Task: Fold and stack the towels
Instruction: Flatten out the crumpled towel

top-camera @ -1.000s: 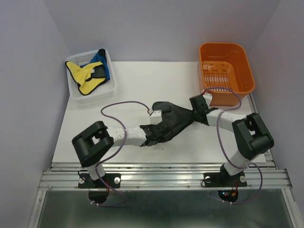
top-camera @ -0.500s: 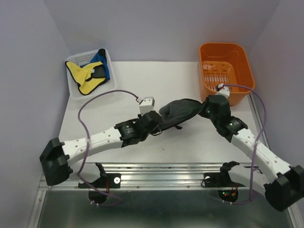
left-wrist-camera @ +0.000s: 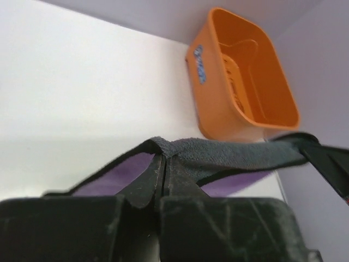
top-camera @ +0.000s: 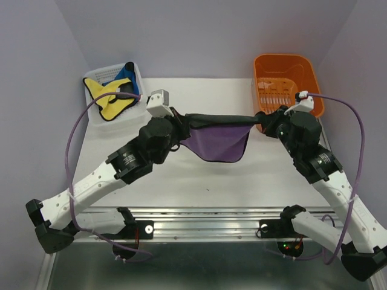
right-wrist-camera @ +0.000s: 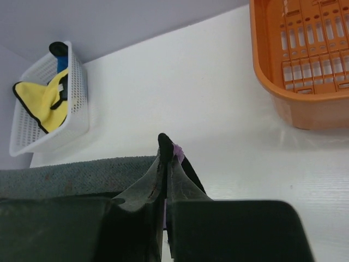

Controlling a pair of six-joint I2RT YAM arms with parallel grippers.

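Note:
A purple towel (top-camera: pixel 219 140) with a dark grey side hangs stretched above the table between my two grippers, its top edge nearly straight. My left gripper (top-camera: pixel 181 122) is shut on its left corner; the left wrist view shows the dark edge (left-wrist-camera: pixel 229 154) pinched at the fingertips (left-wrist-camera: pixel 162 159). My right gripper (top-camera: pixel 263 121) is shut on the right corner, where a bit of purple (right-wrist-camera: pixel 178 150) pokes out past the fingertips (right-wrist-camera: pixel 165 155). A yellow towel (top-camera: pixel 107 98) and a blue towel (top-camera: pixel 128 77) lie crumpled in the white mesh basket (top-camera: pixel 140 111) at the back left.
An orange plastic bin (top-camera: pixel 289 90) stands at the back right, just behind the right gripper. The white mat (top-camera: pixel 211 181) covers the table below the hanging towel. Grey walls close in the left, back and right sides.
Both arms have lifted and drawn apart, pulling the bunched dark towel off the table into a taut span with its purple side hanging down. The right gripper has closed on its corner.

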